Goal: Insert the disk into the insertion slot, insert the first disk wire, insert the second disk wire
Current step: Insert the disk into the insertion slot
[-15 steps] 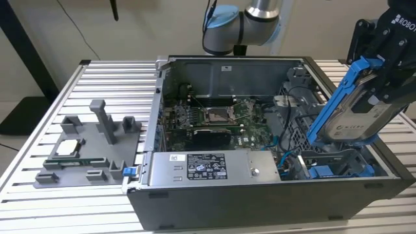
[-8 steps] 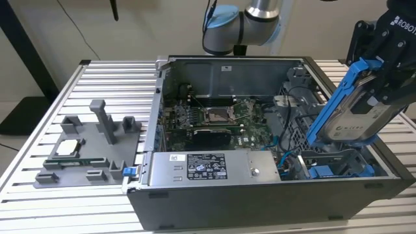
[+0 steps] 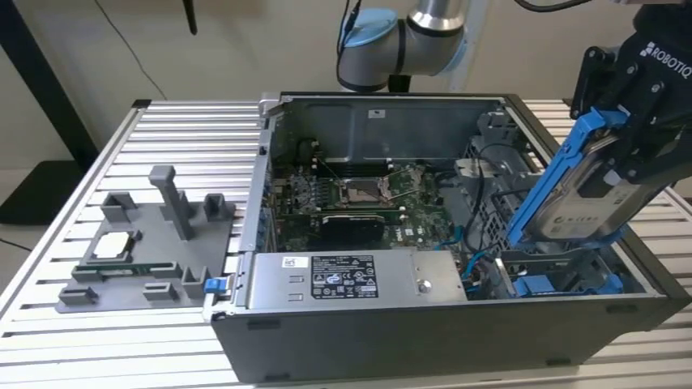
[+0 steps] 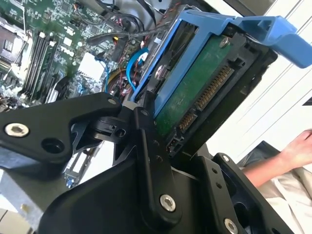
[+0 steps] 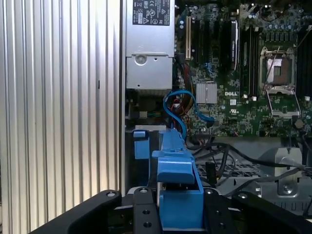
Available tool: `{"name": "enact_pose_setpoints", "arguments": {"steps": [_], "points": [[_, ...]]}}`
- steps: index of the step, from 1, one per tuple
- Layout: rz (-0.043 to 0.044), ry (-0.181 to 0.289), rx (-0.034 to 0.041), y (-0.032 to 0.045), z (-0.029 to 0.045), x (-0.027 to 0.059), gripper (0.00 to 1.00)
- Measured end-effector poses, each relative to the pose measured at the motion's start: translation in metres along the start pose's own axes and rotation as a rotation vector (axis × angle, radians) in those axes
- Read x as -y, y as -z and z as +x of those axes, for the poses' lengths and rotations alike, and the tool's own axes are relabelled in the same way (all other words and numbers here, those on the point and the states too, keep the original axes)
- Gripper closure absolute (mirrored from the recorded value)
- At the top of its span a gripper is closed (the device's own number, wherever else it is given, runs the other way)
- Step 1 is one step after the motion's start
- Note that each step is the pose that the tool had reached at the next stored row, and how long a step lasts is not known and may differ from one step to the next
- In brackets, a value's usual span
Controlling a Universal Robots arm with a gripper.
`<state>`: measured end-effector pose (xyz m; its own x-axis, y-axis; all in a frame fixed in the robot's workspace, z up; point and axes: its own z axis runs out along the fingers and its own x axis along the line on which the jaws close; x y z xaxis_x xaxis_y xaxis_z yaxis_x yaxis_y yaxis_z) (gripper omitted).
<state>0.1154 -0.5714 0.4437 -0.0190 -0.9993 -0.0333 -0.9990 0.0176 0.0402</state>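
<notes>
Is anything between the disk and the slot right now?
Nothing visible blocks it. The gripper holds the disk tilted, its lower end over the slot. A blue cable loops beside the slot, close by.

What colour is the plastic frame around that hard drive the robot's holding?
Bright blue; the disk's carrier rail shows best in the exterior view.

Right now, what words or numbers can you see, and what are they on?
No text is quoted; print stands here:
On the gripper, shut on the disk: a white maker's name.
On the disk's label: print too small to read.
On the power supply sticker: barcode and fine print, too small to read.
On the motherboard: a white maker's mark and tiny print, too small to read.
On the case sticker: too small to read.
</notes>
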Motion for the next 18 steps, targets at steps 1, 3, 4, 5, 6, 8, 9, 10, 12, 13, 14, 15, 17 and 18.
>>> {"name": "enact_pose_setpoints", "arguments": {"steps": [1, 3, 4, 5, 6, 8, 9, 10, 12, 13, 14, 15, 17, 18], "points": [[0.0, 0.0, 0.0001, -0.0019, 0.0, 0.0002, 1.0], [-0.0001, 0.0, 0.0003, -0.0053, 0.0002, 0.001, 1.0], [-0.0002, 0.0, 0.0001, -0.0066, 0.0004, 0.0016, 1.0], [-0.0002, 0.0, 0.0002, -0.0077, 0.0006, 0.002, 1.0], [-0.0003, 0.0, 0.0001, -0.0091, 0.0009, 0.0025, 1.0], [-0.0008, 0.0, 0.0001, -0.0113, 0.0017, 0.004, 1.0], [-0.0012, 0.0, 0.0, -0.0121, 0.0025, 0.0047, 1.0], [-0.0012, 0.0, 0.0003, -0.0132, 0.003, 0.005, 1.0], [-0.0013, 0.0, 0.0001, -0.0152, 0.0044, 0.0052, 1.0], [-0.0013, 0.0, 0.0, -0.0164, 0.0054, 0.0053, 1.0], [-0.0013, 0.0, 0.0001, -0.0177, 0.0066, 0.0055, 1.0], [-0.0013, 0.0, 0.0001, -0.019, 0.0077, 0.0056, 1.0], [-0.0013, 0.0, 0.0001, -0.0223, 0.0087, 0.0058, 1.0], [-0.0013, 0.0, 0.0002, -0.0242, 0.0088, 0.0059, 1.0]]}}
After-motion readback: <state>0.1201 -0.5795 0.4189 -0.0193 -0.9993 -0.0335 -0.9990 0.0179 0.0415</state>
